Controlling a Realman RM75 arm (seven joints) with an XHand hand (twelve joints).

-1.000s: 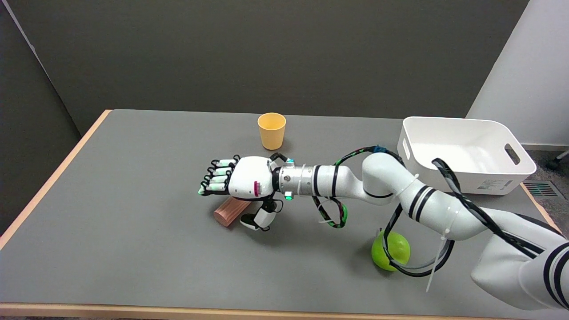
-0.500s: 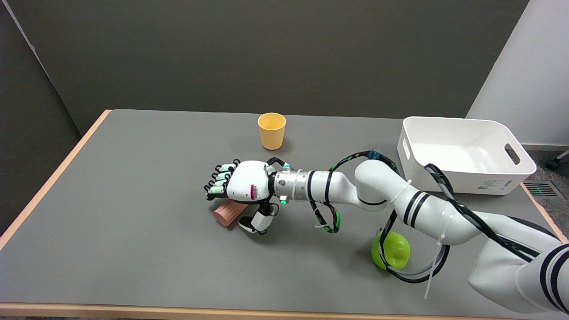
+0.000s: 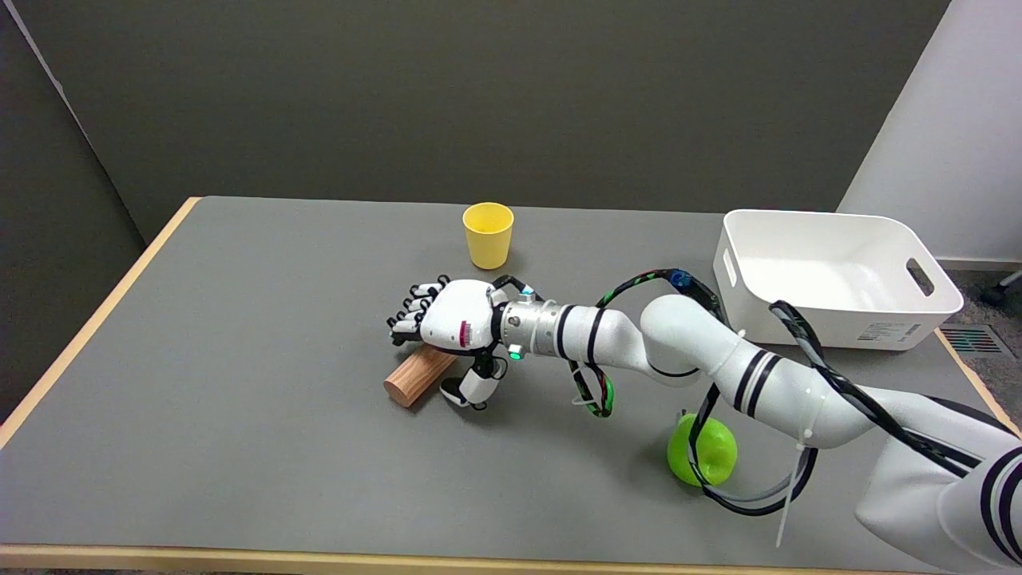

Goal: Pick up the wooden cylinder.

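Though near, wooden cylinder [image 3: 417, 375] beneath hand [image 3: 457, 326]

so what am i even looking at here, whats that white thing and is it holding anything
This is a single picture from a camera above the near side of a grey table, looking down and across it. The white jointed thing coming in from the lower right is a robot arm, and it ends in a black-and-white right hand with several fingers. That hand sits low over the far end of a wooden cylinder, which lies on its side on the table. The fingers curl down on one side and the thumb reaches down on the other, but the picture does not settle whether the cylinder is gripped yet. Also on the table are a yellow cup standing upright, an empty white bin at the right, and a green ball partly behind the arm's cables.
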